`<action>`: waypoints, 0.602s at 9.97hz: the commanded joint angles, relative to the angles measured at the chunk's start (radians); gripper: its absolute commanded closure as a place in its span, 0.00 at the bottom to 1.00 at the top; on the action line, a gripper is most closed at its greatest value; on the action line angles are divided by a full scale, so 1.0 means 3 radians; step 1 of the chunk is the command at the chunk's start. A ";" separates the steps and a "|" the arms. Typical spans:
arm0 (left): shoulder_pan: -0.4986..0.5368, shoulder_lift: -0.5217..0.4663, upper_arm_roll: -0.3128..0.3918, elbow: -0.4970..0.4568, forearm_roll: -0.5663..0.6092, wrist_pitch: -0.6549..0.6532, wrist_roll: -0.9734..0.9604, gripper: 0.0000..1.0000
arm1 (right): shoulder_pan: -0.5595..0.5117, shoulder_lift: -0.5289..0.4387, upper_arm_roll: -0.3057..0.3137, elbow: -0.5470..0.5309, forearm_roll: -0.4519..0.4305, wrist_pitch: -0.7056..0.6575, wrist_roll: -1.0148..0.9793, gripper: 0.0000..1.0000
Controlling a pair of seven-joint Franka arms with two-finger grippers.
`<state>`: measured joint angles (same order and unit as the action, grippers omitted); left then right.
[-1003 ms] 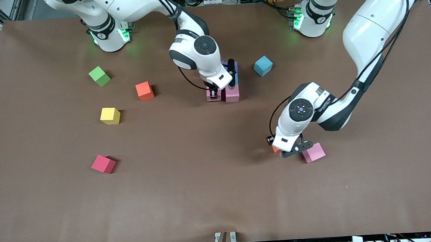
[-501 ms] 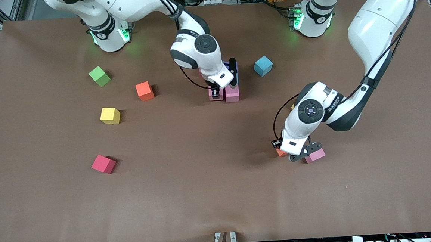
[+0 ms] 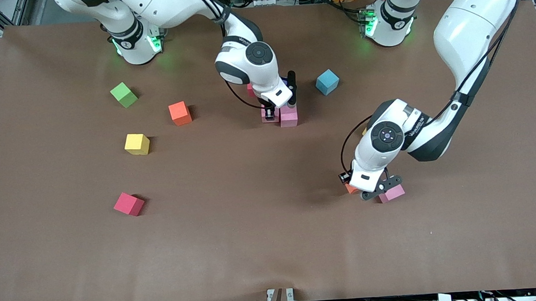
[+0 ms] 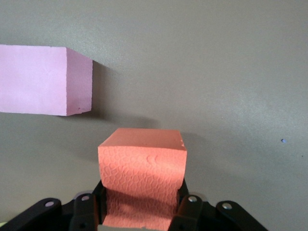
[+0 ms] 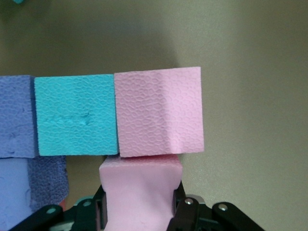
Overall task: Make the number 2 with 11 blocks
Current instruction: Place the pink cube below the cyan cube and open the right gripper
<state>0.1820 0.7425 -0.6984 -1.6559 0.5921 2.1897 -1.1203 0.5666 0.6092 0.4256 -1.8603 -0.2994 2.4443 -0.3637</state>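
The left claw (image 3: 376, 191) has just drawn its fingers together onto the orange block (image 4: 142, 175), low at the bench (image 3: 236, 245) toward the left arm's end, with a loose pink block (image 3: 391, 193) just beside it; a second ago it was only settling over that cube. So this block looks ready to be carried to the figure. Mid-bench, the right claw (image 3: 271, 117) stays clamped on a pink block (image 5: 139, 195), pressing it against the started figure, where a purple block (image 5: 17, 115), a teal block (image 5: 77, 115) and another pink block (image 5: 159, 111) sit in a touching row. A red block (image 3: 129, 204), yellow block (image 3: 137, 144) and light blue block (image 3: 327, 82) remain scattered
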 commanded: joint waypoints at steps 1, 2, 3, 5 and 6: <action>-0.0003 -0.0097 0.0006 -0.0044 -0.0077 -0.0074 -0.0034 0.75 | 0.0034 -0.0006 -0.0058 -0.0001 -0.0096 0.0054 0.0077 0.74; -0.0003 -0.0097 0.0006 -0.0044 -0.0077 -0.0079 -0.0034 0.75 | 0.0034 -0.0006 -0.0079 -0.0001 -0.0096 0.0090 0.0077 0.74; -0.0003 -0.0097 0.0001 -0.0044 -0.0077 -0.0079 -0.0034 0.75 | 0.0034 -0.0006 -0.0089 -0.0001 -0.0096 0.0100 0.0077 0.74; -0.0003 -0.0097 0.0001 -0.0044 -0.0097 -0.0079 -0.0034 0.75 | 0.0044 -0.0001 -0.0084 -0.0001 -0.0096 0.0105 0.0082 0.74; 0.0002 -0.0097 0.0006 -0.0044 -0.0112 -0.0079 -0.0034 0.75 | 0.0044 -0.0001 -0.0089 0.0004 -0.0096 0.0105 0.0082 0.74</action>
<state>0.1819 0.7412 -0.6987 -1.6559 0.5870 2.1827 -1.1204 0.5679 0.6093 0.4077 -1.8603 -0.3036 2.4656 -0.3637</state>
